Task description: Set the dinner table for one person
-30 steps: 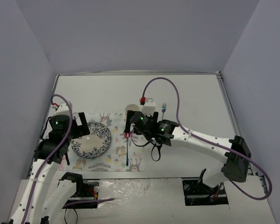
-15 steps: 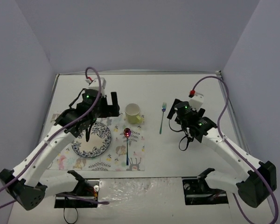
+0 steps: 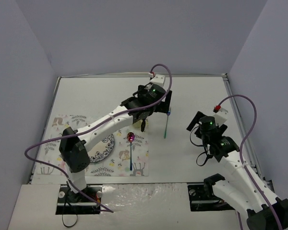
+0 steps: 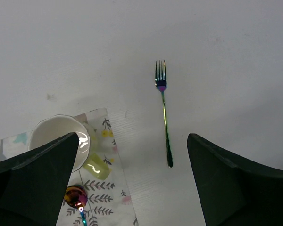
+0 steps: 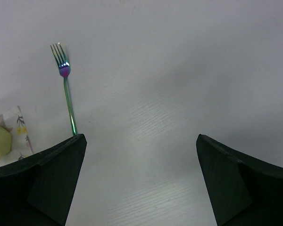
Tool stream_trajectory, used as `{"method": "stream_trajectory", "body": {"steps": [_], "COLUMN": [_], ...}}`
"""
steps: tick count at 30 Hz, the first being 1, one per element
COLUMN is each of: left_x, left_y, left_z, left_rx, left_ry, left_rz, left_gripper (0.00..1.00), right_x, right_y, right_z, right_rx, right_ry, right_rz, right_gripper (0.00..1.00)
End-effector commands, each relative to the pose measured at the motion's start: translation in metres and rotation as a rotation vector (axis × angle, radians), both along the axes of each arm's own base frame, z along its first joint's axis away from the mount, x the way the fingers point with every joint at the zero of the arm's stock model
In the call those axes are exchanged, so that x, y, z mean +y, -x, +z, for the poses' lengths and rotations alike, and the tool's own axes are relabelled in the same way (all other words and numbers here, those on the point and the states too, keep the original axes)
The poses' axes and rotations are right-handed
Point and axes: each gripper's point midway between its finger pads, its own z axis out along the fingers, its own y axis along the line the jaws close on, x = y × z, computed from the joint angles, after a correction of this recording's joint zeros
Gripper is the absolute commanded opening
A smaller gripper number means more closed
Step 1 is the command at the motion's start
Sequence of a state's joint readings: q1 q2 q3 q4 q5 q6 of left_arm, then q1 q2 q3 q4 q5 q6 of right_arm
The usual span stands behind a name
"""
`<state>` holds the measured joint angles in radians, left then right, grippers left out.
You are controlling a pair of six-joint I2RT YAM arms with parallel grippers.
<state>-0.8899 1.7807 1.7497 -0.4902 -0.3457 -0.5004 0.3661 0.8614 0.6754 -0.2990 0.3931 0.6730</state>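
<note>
The white table (image 3: 96,96) takes up the whole floor of the walled booth, running from the arm bases at the near edge to the back wall, with thin metal edging along its sides. On its near-left part lies a floral placemat (image 3: 110,165), flat and square to the table edge.

The left arm (image 3: 110,117) reaches well across, over the placemat towards the middle of the table. Its left gripper (image 4: 133,139) hangs above the surface with the jaws spread wide and nothing between them. The right arm (image 3: 230,158) is bent back on its own side. The right gripper (image 5: 140,137) is likewise wide open and empty, over bare table to the right of the fork.

A patterned plate (image 3: 104,143) sits on the placemat, partly hidden under the left arm. At the placemat's far right corner stands a cup (image 4: 52,136), white inside with a yellow-green handle, upright; from above the left gripper covers it.

A fork (image 3: 166,125) with an iridescent sheen lies flat on bare table just right of the placemat, tines towards the back wall, not touching anything else. A spoon (image 3: 131,148) of the same finish lies on the placemat right of the plate, its bowl close to the cup's handle.
</note>
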Motion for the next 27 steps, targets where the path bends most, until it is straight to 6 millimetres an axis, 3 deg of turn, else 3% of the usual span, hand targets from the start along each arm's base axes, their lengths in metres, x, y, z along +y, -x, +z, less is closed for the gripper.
{"method": "stream_trajectory", "body": {"steps": [1,16,27], "left_x": [-0.042,-0.108,-0.115], "left_y": [-0.012,-0.054,-0.073], "left_z": [0.023,-0.068,-0.121], "left_rx": [-0.125,-0.077,0.003], "left_ry": [0.024,-0.013,-0.022], "left_rz": [-0.056,-0.070,-0.042], "left_gripper": [0.96,0.70,0.55], "right_x": [-0.006,-0.009,-0.005], "right_y": [0.003,0.030,0.035], "right_z": [0.028,0.054,0.059], "right_rx": [-0.139,-0.313,-0.342], "right_ry": [-0.053,-0.113,-0.139], "right_rz": [-0.031,0.029,0.059], "right_gripper": [0.99,0.96,0.94]}}
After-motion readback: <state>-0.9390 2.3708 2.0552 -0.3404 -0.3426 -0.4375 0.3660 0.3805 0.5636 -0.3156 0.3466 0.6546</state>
